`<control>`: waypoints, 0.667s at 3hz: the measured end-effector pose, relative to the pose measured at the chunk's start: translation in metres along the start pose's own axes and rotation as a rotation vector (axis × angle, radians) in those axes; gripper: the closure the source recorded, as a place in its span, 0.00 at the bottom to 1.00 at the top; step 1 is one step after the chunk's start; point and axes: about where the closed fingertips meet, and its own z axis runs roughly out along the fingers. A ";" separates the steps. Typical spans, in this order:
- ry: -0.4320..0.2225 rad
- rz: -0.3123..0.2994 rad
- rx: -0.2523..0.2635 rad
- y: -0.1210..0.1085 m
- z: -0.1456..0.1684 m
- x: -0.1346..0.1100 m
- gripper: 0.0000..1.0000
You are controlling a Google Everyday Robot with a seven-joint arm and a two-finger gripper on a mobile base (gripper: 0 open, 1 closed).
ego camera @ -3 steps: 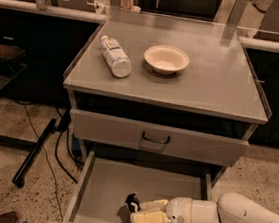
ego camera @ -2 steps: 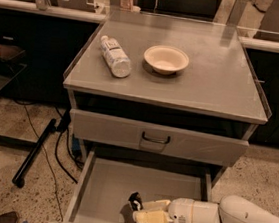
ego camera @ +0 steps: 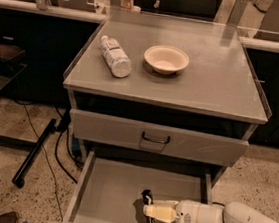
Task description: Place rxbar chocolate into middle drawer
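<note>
Since a second ago the gripper (ego camera: 148, 210) has slid a little toward 3 o'clock, carrying the rxbar chocolate (ego camera: 145, 198) with it. Nothing else has shifted. The arm reaches in from 4 o'clock, low over the open middle drawer (ego camera: 105, 190), its pale fingers pinching the bar's lower part. The bar sits at the gripper's 9 o'clock end, its long axis running roughly 12 to 6 — standing on end rather than flat — near the drawer's front edge. Whether its lower end touches the floor I cannot tell. The release likely turns on that: bare floor lies toward 9 o'clock, so the bar should tip flat there.
</note>
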 end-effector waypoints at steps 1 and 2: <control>-0.001 0.001 0.001 -0.001 0.001 0.000 1.00; -0.015 0.015 0.032 -0.019 0.028 -0.001 1.00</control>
